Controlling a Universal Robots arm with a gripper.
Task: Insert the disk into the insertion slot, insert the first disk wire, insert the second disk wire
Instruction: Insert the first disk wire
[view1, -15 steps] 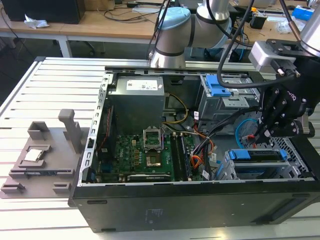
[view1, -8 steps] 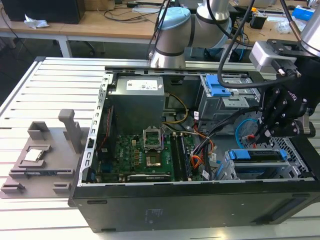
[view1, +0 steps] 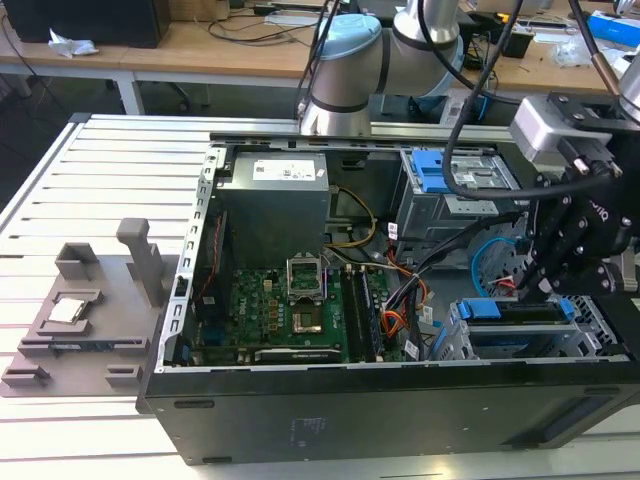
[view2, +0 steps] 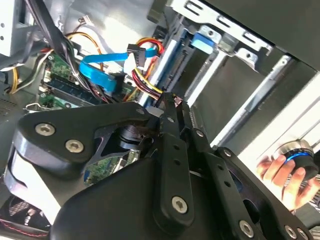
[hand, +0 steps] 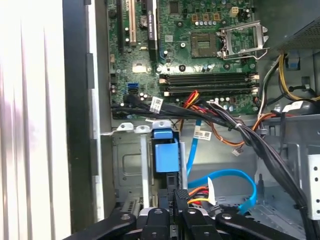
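while the insertion slot (view1: 603, 328) holds the disk (view1: 482, 309), the tool (view1: 530, 286) hangs close.

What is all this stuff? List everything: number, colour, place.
Open metal computer case: one, black, on table.
Slatted metal table: one, pale grey, underneath.
Motherboard: one, green, case floor.
Power supply box: one, grey, beside motherboard.
Tall cage with blue latch: one, grey, next to that box.
Low perforated metal drive cage: one, grey, under the gripper.
Disk in plastic carrier: one, bright blue frame, inside low cage.
Thin flat cable: one, light blue, beside that cage.
Plug on red-yellow wires: one, black, in the gripper.
Plastic fixture tray: one, grey, exterior view's left.
Person's hand: one, on a round black-and-blue knob.
Robot arm: one, silver-blue, behind case.
Gripper: one, black, shut on the plug.
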